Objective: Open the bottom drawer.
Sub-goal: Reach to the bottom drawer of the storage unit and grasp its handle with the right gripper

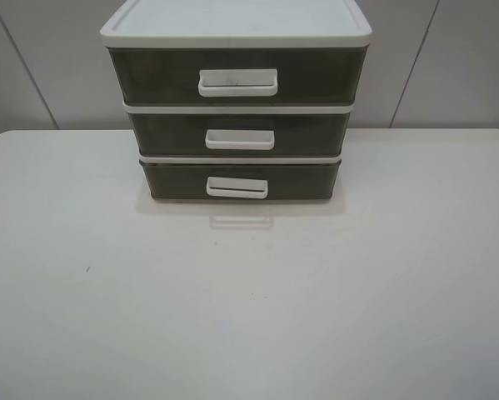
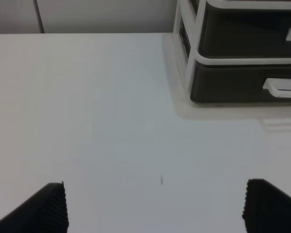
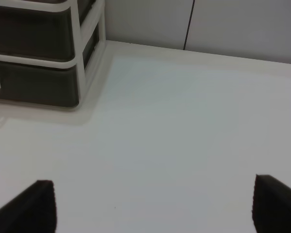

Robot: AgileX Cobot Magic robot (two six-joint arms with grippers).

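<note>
At the far middle of the surface (image 1: 249, 317), lowest of three and shut: bottom drawer (image 1: 241, 180), whole front seen only from the high camera. Spread wide over the surface, seen only in wrist views: left pincer (image 2: 155, 204) and right pincer (image 3: 155, 201).

Drawer unit (image 1: 236, 21): one, white frame.
Drawers: three, stacked: top drawer (image 1: 149, 77), middle drawer (image 1: 166, 133), bottom drawer (image 1: 174, 182).
Handles (image 1: 237, 82): three, white, one per drawer.
Counter (image 1: 249, 333): one.
Dark speck (image 1: 87, 269): one, toward left edge of counter.
Tools: two: left tool (image 2: 155, 208), right tool (image 3: 155, 206).
Black fingers (image 2: 48, 208): two per tool.
</note>
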